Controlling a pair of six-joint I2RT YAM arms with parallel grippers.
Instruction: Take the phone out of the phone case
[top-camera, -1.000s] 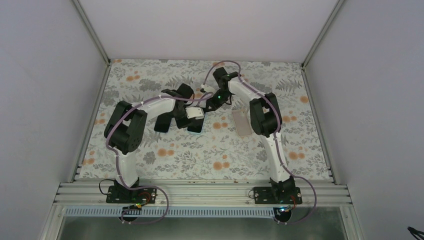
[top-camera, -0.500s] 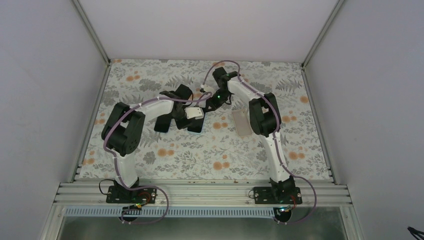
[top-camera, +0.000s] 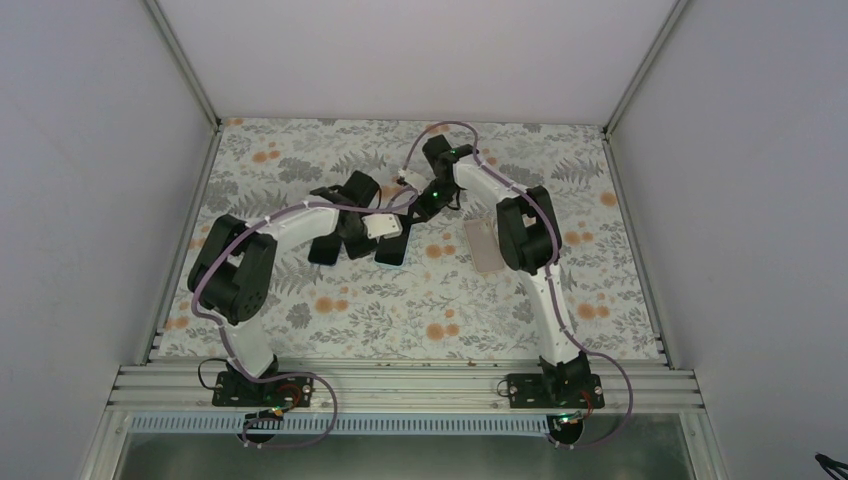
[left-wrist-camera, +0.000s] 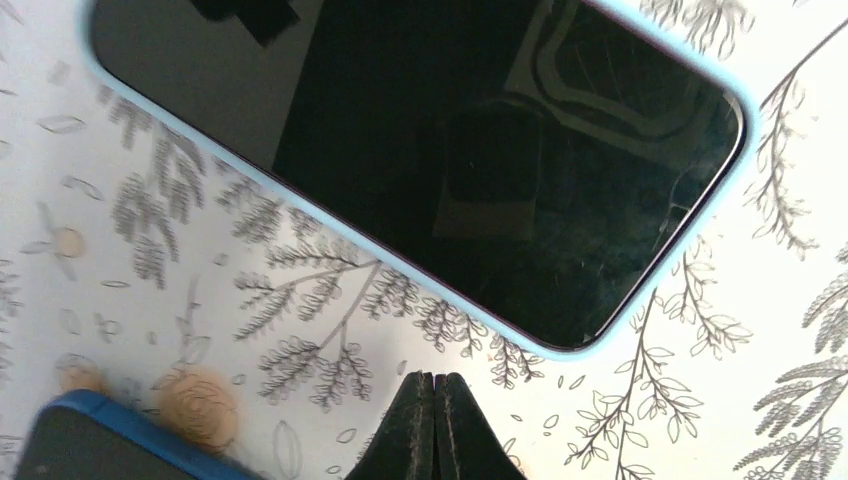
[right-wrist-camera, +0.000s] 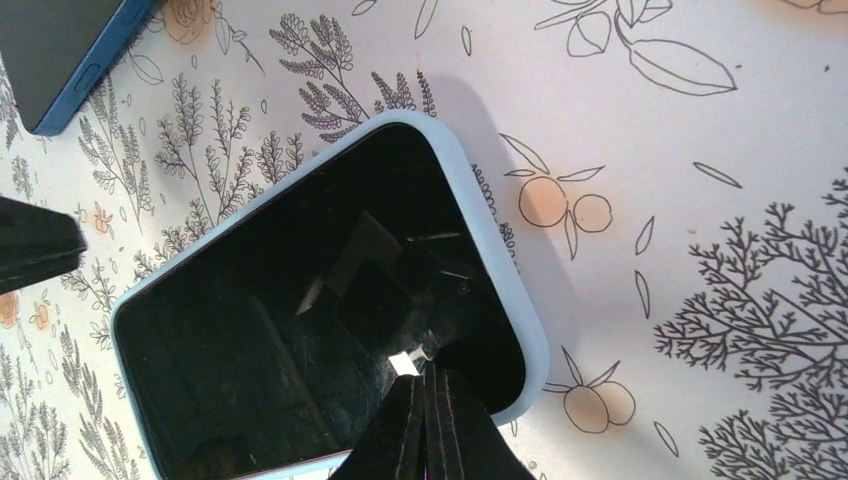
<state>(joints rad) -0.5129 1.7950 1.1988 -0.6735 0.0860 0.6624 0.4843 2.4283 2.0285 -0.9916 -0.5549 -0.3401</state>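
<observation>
Left elbow leftward; beige slab (top-camera: 485, 246) overhead-only

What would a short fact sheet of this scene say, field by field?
Phone: dark screen up, flat on the floral table
Light blue case: still around the phone
Left claw: shut, holding nothing, tips just off the case's long edge
Right claw: shut, holding nothing, tips over the screen near a corner
Nearby: another phone in a dark blue case; a beige slab
</observation>
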